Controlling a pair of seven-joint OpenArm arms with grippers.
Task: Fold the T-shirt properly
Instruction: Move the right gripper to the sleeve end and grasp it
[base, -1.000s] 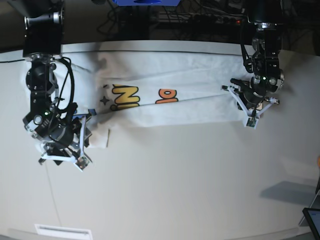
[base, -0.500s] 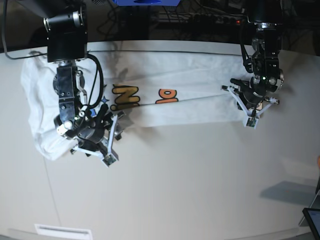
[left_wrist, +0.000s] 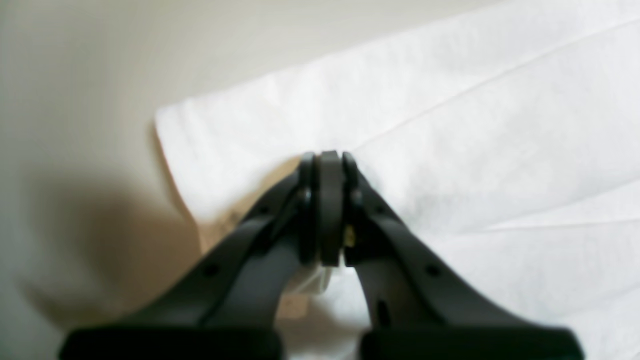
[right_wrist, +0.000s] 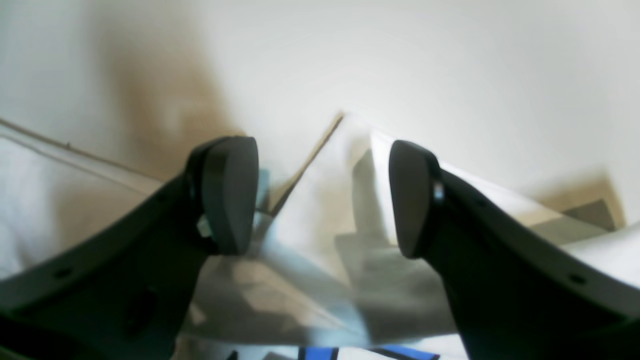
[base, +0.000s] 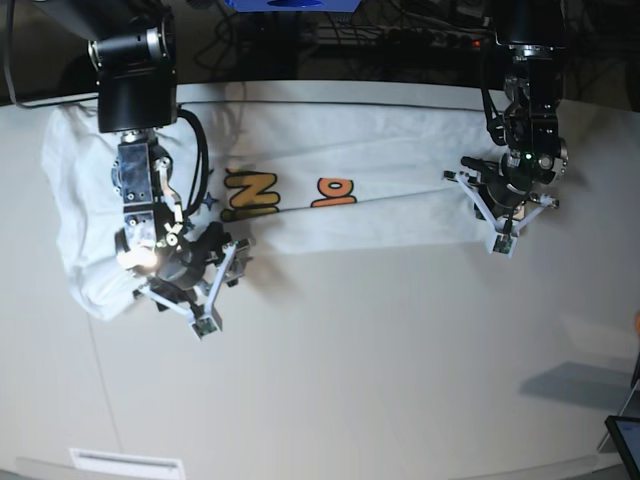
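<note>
The white T-shirt (base: 380, 190) lies stretched across the far half of the table, with yellow and orange letters showing near its middle. Its left part (base: 75, 230) bulges out beside my right arm. My right gripper (base: 222, 288) is open at the shirt's lower left edge. In the right wrist view its fingers (right_wrist: 227, 195) stand wide apart over rumpled cloth (right_wrist: 320, 215) with a strip of blue print below. My left gripper (base: 500, 243) is shut at the shirt's right end. In the left wrist view its tips (left_wrist: 327, 162) pinch the T-shirt (left_wrist: 450, 125) near a corner, and creases run out from them.
Dark gear and cables (base: 400, 40) line the table's far edge. A tablet corner (base: 625, 440) shows at the lower right, with a grey shadow (base: 575, 385) beside it. A white label (base: 125, 462) lies at the front left edge.
My right arm has swung to the right along the shirt's lower left edge and its jaws have spread wider. The shirt's left part now shows beside it. The left arm has not moved.
</note>
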